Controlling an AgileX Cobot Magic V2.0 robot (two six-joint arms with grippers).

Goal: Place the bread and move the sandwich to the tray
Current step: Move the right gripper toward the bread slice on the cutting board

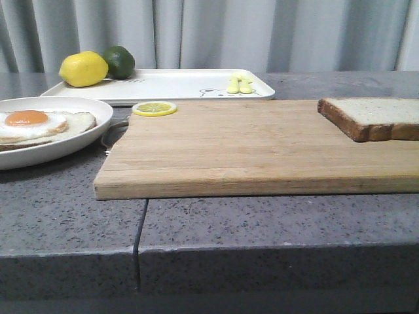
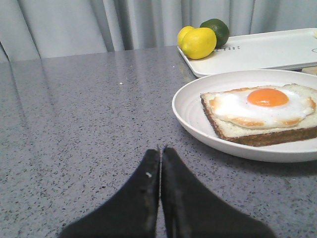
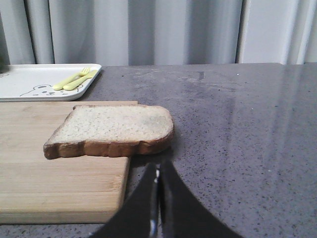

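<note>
The bread (image 1: 373, 118) lies on the right end of the wooden cutting board (image 1: 249, 150), overhanging its edge; it also shows in the right wrist view (image 3: 111, 130). The sandwich (image 1: 39, 124), egg on bread, sits on its round white plate (image 1: 59, 149) at the left, also in the left wrist view (image 2: 262, 113). The tray (image 1: 177, 85) stands behind the board. My left gripper (image 2: 161, 151) is shut and empty over the counter, short of the plate. My right gripper (image 3: 158, 168) is shut and empty just in front of the bread. Neither gripper shows in the front view.
A lemon (image 1: 83, 69) and a lime (image 1: 119, 61) rest on the tray's left end, with a yellow fork and spoon (image 1: 239, 84) at its right. A lemon slice (image 1: 154, 108) lies on the board's back left corner. The grey counter (image 1: 262, 222) has a seam.
</note>
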